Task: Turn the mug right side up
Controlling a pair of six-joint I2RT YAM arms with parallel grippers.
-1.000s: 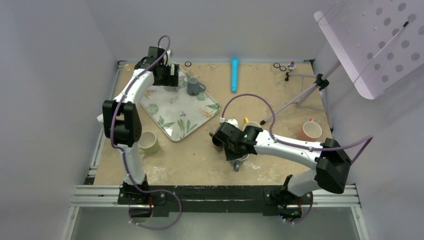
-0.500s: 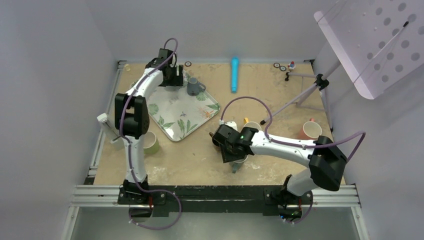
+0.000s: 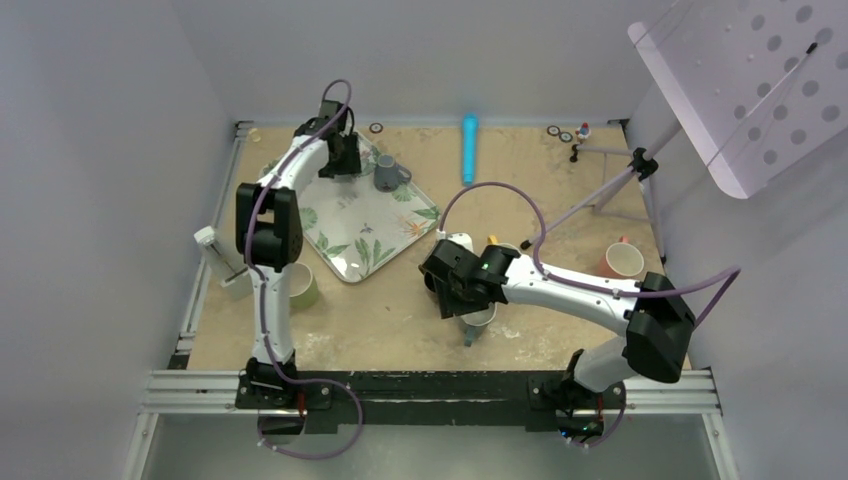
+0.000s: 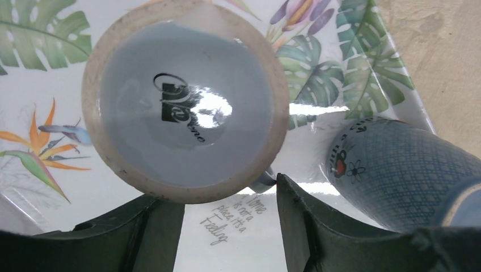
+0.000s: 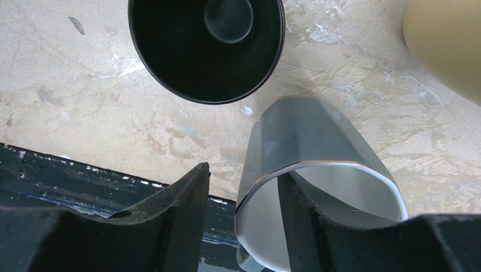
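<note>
**Left tool spread beside the upturned mug, nothing gripped yet**

Your left tool (image 4: 230, 226) reaches down beside the mug (image 4: 184, 102) with its jaws well apart. It holds nothing, and I cannot tell whether either jaw brushes the mug's rim. The mug sits mouth-down on the flowered tray (image 4: 45, 96), its stamped base facing the wrist camera. A blue mug (image 4: 397, 175) stands just beside it on the right.

Expect the mug to be stiff, fairly heavy for its size and breakable. Its glazed wall is shiny, so it will probably be slippery, and it is standing on a glossy tray. Take it across the body below the base, with the jaws on opposite sides of the wall. Keep away from the side facing the blue mug, where room is tight. Grip firmly before you lift, because a loose hold could let it twist as you roll it over.

Your right tool (image 5: 241, 190) is partly open around the wall of a grey mug (image 5: 306, 136) on the desk (image 5: 85, 102). One jaw is inside the mouth and the other stands clear outside, so it is not clamped. A black mug (image 5: 204, 51) stands near it, mouth up.
</note>
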